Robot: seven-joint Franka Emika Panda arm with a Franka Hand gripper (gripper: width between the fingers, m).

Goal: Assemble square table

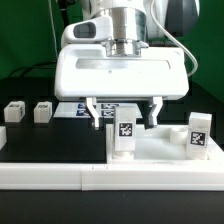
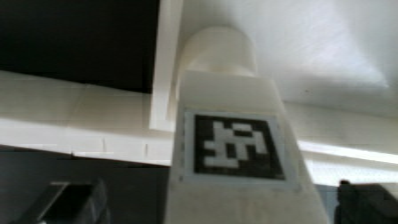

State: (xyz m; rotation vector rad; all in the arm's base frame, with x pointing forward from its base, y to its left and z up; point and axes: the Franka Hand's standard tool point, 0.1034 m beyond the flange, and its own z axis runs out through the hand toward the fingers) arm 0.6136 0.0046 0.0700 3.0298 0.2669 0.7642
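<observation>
Black flat bench (image 1: 55, 140) bearing a long white border rail (image 1: 60, 180) along its near edge; flat white marker board (image 1: 68, 109) lies behind.

— Any writing there?
— No letters or numbers I can read. I see only pattern tags (image 1: 126, 128): several on the flat board behind, one on the middle leg (image 1: 120, 146), one on the leg at the exterior view's right (image 1: 198, 122), and one on the leg filling my wrist view (image 2: 224, 75).

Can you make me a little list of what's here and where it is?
claw: open, a finger on each side of the middle leg
middle leg: upright on the white slab, tag showing
right leg: upright on the slab, at the exterior view's right
loose legs: two, on the black table, at the exterior view's left
</observation>
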